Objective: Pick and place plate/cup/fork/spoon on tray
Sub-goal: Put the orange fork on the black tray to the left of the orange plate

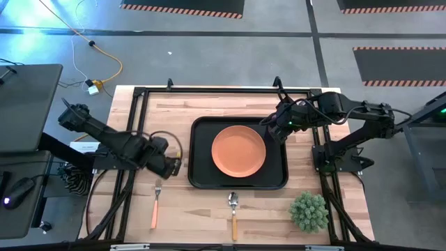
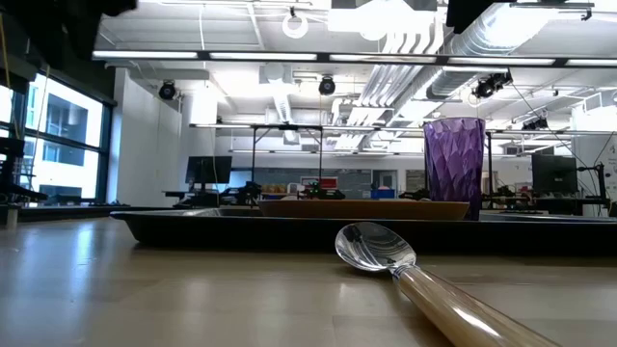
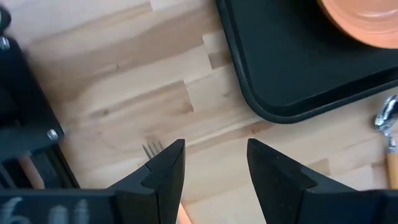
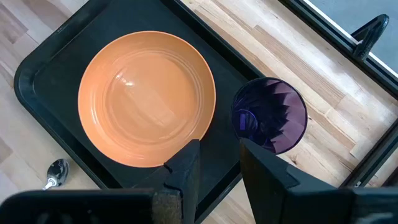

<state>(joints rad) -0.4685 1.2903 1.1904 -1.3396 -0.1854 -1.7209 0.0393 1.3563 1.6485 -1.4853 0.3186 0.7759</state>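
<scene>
We recorded one black tray (image 1: 201,150) at the table's middle, holding one orange plate (image 1: 238,150) near its centre and one purple cup (image 4: 268,116) standing upright in the tray corner nearest the right arm, just beside the plate and apart from it. Outside the tray, on the wooden table (image 1: 181,111), lay one fork (image 1: 156,203) and one spoon (image 1: 234,213), the fork with an orange handle and the spoon with a light wooden one, well apart from each other; the spoon's bowl lay just beside the tray's near rim. The left gripper (image 3: 214,163) hovered over the fork's tines with its jaws part open and nothing between them. The right gripper (image 4: 219,163) hung above the tray beside the cup, jaws parted and empty. From overhead the cup was largely hidden beneath the right gripper. In the left wrist view the fork showed only as tines and part of its handle beside one finger (image 3: 165,174). One small green plant (image 1: 309,210) sat at the table's corner.
</scene>
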